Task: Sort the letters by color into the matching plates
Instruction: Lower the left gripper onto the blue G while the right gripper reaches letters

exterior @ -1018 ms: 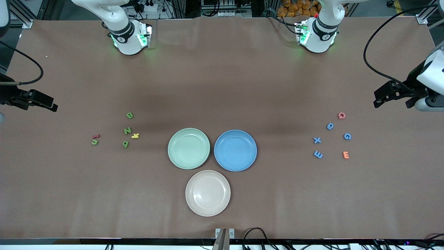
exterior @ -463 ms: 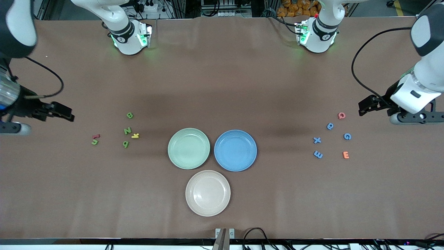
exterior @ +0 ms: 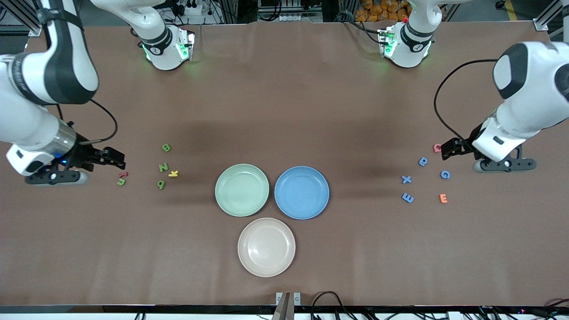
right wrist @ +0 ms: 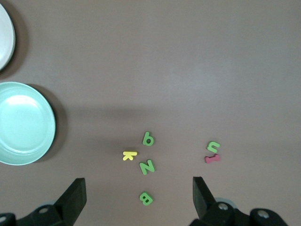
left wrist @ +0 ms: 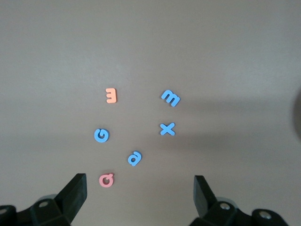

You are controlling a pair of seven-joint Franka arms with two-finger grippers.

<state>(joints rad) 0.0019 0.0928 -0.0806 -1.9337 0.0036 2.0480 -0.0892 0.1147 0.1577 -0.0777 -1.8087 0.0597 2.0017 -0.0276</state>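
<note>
The beige plate point(exterior: 266, 247) lay nearest the front camera on the counter point(exterior: 284, 111), with no letters in it. Just past it, side by side, sat the pale green plate point(exterior: 242, 190) toward the right arm's end and the blue plate point(exterior: 302, 192) toward the left arm's end; their rims nearly touched and both held nothing.

Well apart from the plates, at the left arm's end, the four blue letters lay loose on the counter: the blue E point(exterior: 407, 198), the blue X point(exterior: 406, 179), the blue G point(exterior: 445, 174) and the blue a point(exterior: 422, 161). An orange E point(exterior: 443, 198) lay beside the blue E, and a pink letter point(left wrist: 107, 179) lay farthest of that group. The left jaws point(exterior: 446, 149) stood wide and held nothing, hanging over the pink letter, which showed partly between them, with the blue letters spread out ahead of their tips in the left wrist view.

At the right arm's end the green letters were scattered: the green q point(exterior: 161, 184), the green u point(exterior: 121, 181), the green N point(exterior: 163, 167) and the green B point(exterior: 166, 147). A yellow k point(exterior: 173, 174) lay just beside the N, and a red letter point(exterior: 123, 174) touched the u. The right jaws point(exterior: 116, 158) also stood wide and held nothing, hanging just beside the red letter and the green u.
</note>
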